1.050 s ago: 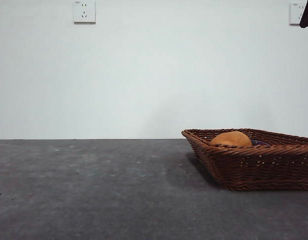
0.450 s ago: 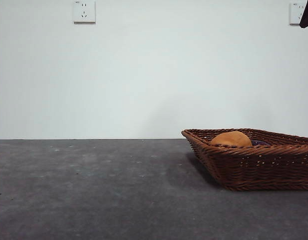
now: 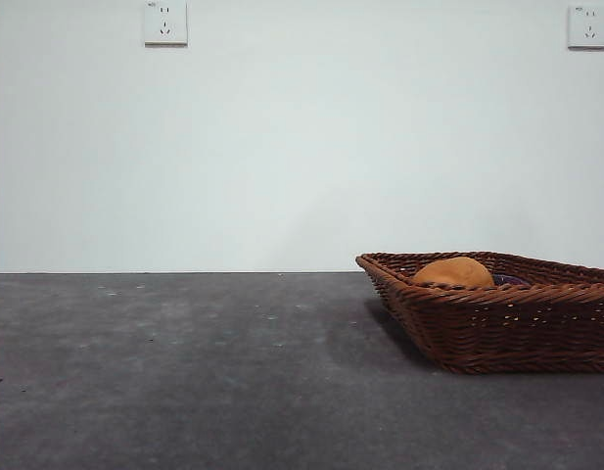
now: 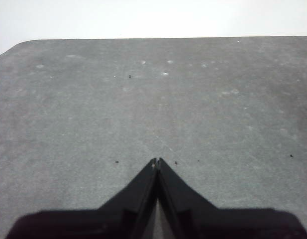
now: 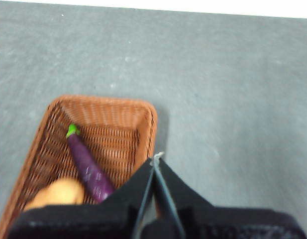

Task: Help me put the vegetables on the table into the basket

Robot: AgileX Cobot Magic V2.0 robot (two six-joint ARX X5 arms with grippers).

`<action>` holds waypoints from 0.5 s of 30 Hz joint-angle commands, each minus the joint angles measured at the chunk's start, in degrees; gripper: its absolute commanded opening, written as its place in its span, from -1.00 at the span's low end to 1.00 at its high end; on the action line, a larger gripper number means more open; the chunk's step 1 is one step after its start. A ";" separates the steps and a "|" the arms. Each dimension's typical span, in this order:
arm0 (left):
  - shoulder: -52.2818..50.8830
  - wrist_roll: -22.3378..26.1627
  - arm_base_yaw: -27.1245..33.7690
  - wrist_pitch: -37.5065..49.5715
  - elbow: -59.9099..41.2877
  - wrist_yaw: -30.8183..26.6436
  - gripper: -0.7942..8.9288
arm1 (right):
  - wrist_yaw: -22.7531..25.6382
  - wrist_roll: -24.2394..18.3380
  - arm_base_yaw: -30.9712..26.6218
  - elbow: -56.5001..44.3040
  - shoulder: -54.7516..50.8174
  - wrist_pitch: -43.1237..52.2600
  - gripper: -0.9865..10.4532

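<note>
The woven brown basket (image 3: 497,313) stands on the dark grey table (image 3: 184,372) at the right of the front view. An orange potato (image 3: 454,273) lies inside it, and a sliver of purple eggplant (image 3: 508,280) shows behind the rim. From the right wrist view, the basket (image 5: 58,124) holds the purple eggplant (image 5: 88,168) with its green stem and the potato (image 5: 57,193). My right gripper (image 5: 156,158) hangs shut above the basket's corner, holding nothing. My left gripper (image 4: 156,161) is shut over bare table (image 4: 143,99). No arm shows in the front view.
Two wall sockets (image 3: 165,23) (image 3: 588,26) sit high on the white wall behind the table. The table's far edge and rounded corner (image 4: 24,45) show in the left wrist view.
The black arm tip at the top right corner of the front view has gone out of the picture. The basket and potato have not moved.
</note>
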 commanded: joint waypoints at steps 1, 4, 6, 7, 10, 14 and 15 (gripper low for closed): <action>0.13 -0.66 0.17 0.35 -0.57 0.15 -0.84 | 0.24 0.02 0.13 -1.05 -6.10 -0.59 -0.82; 0.13 -0.66 0.17 0.35 -0.57 0.15 -0.84 | 0.42 0.07 0.13 -6.60 -16.24 3.17 -0.82; 0.13 -0.66 0.17 0.35 -0.57 0.15 -0.84 | 0.42 0.48 0.13 -13.09 -22.95 8.22 -0.82; 0.13 -0.66 0.17 0.35 -0.57 0.15 -0.84 | 0.42 0.48 0.13 -16.76 -26.18 10.91 -0.82; 0.15 -0.66 0.17 0.35 -0.57 0.13 -0.84 | 0.42 0.48 0.09 -30.60 -36.63 18.95 -0.82; 0.15 -0.66 0.17 0.35 -0.57 0.15 -0.84 | 0.44 0.57 0.09 -42.91 -45.35 24.65 -0.82; 0.15 -0.66 0.17 0.35 -0.57 0.15 -0.84 | 0.44 0.90 0.09 -45.86 -47.25 26.23 -0.82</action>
